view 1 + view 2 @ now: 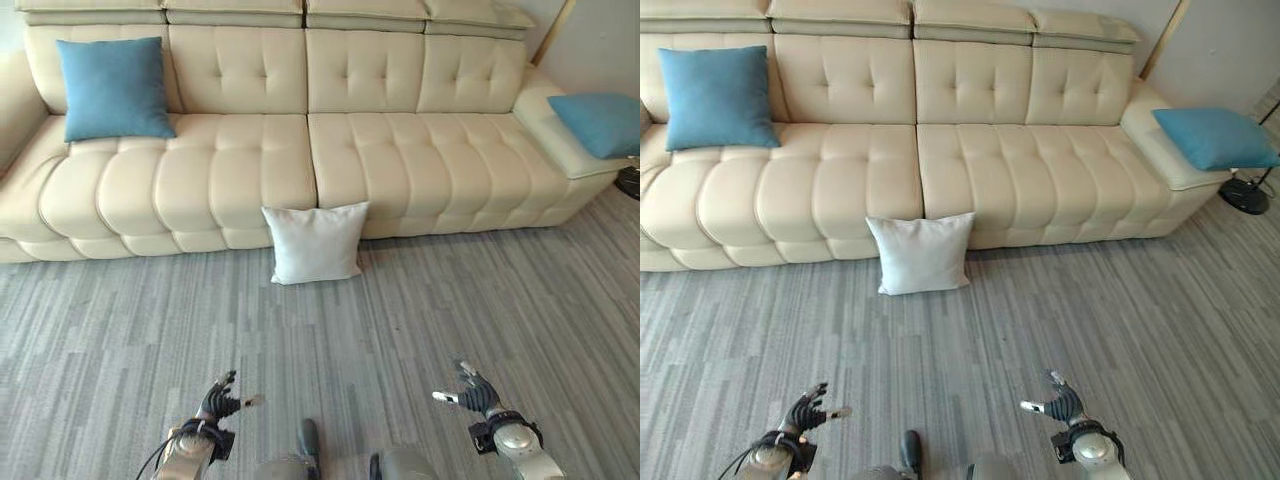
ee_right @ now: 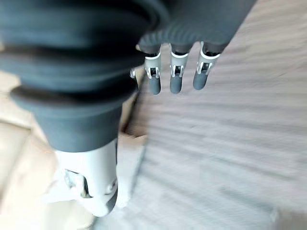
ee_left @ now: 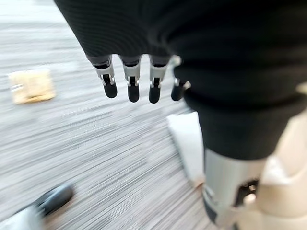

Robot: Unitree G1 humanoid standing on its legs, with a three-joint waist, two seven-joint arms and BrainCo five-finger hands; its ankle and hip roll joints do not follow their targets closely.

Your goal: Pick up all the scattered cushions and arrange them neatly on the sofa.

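- I hold my left hand (image 1: 222,400) and right hand (image 1: 474,392) low and apart over the floor, fingers relaxed and spread, gripping nothing; I judge this a ready pose, since the work is well ahead of me
- the white cushion (image 1: 316,242) stands on the floor, leaning against the sofa (image 1: 240,170) front near the middle seam; it looks like the one left to lift
- one blue cushion (image 1: 114,88) is propped upright against the backrest at the left end; another blue cushion (image 1: 603,122) lies flat on the right armrest, probably needing tidying
- the grey striped carpet (image 1: 120,340) runs flat to the sofa; a black lamp base (image 1: 1244,195) stands past the right end; a pale wall behind
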